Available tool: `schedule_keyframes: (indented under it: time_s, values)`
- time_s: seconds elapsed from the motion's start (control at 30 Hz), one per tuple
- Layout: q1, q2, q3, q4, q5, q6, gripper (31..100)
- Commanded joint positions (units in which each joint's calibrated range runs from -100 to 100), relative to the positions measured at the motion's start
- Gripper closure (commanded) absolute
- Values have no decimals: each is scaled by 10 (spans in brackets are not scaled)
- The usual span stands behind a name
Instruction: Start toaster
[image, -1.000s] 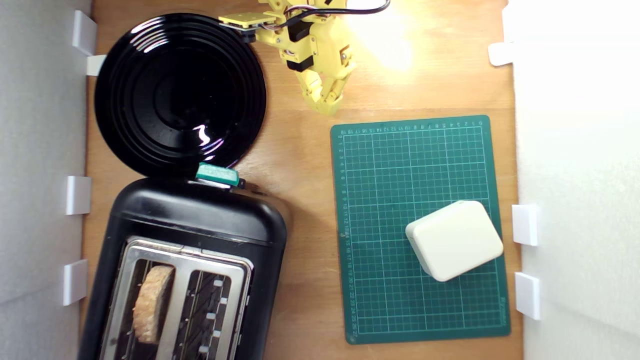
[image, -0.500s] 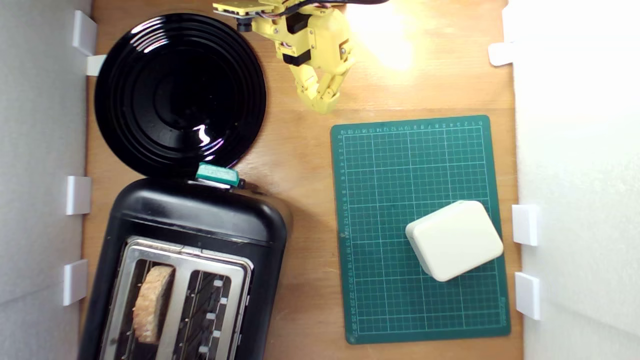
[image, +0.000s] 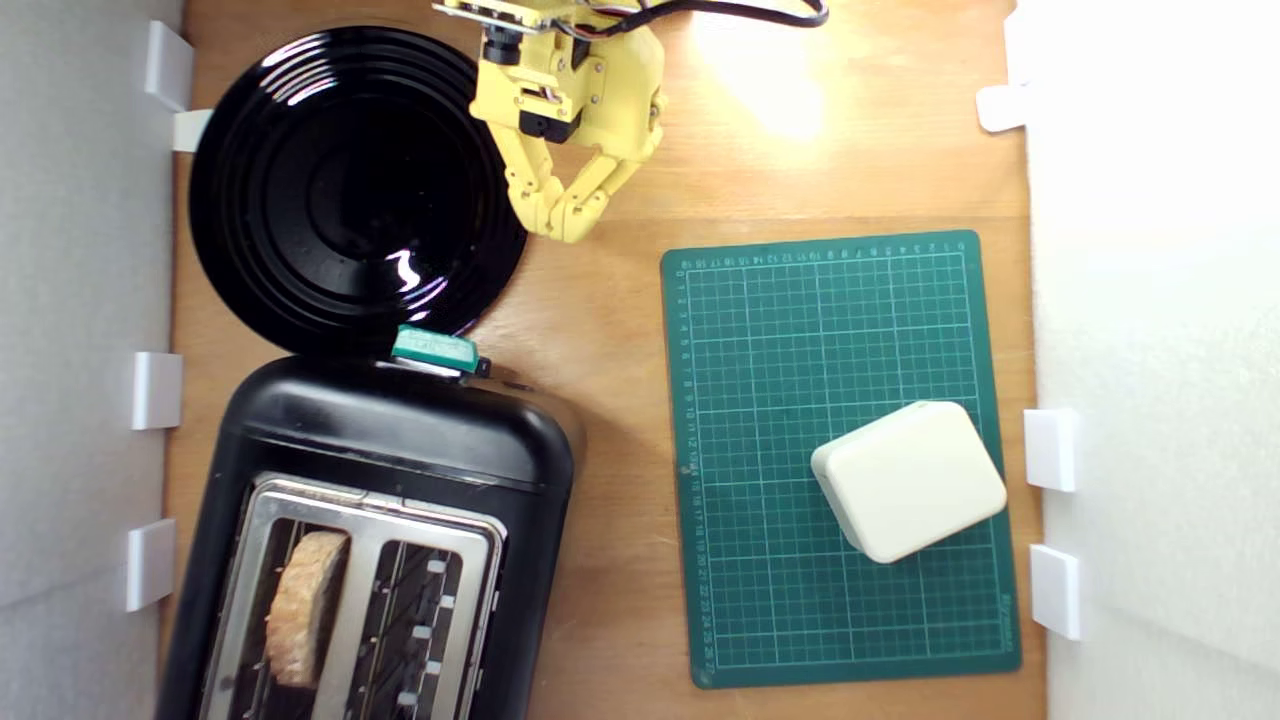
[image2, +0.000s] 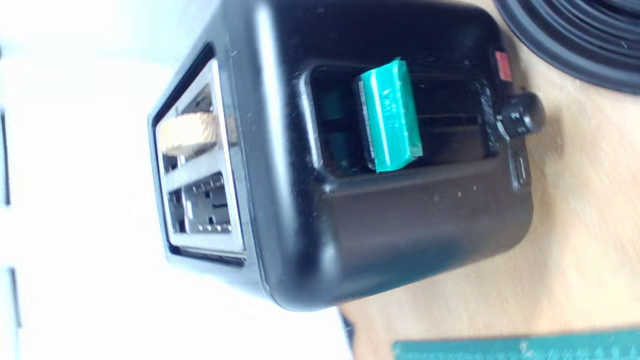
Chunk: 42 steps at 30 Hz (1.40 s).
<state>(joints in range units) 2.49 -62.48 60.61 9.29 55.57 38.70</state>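
Well apart, toaster (image: 400, 440), end effector (image: 565, 225)

toaster (image: 395, 470) at exterior view's lower left, bread slice (image: 305, 605) in its left slot | plate (image: 355, 185) behind it (touching or not: unclear) | mat (image: 780, 330) right, box (image: 908, 480) on it

The yellow arm enters from the top edge of the exterior view, its wrist pitched downward over the tabletop (image: 620, 330); the tool (image: 566, 232) hangs empty, fingers meeting at their tips with a gap higher up; a black cable trails from the wrist.
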Motion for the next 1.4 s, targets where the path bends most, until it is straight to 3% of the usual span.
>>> schedule_keyframes:
  time_s: [0.0,0.3,0.63,0.7,0.77,1.2,1.37]
  values:
    - [43,36,-60,7,-1,57,989]
    - [97,164,-206,7,-5,80,989]
    - [98,250,-377,5,-5,37,988]
    - [101,255,-401,-8,-6,30,987]
    - [102,261,-418,-20,-6,30,987]
    - [103,328,-471,-10,-13,44,988]
    - [125,348,-470,-11,-65,46,989]
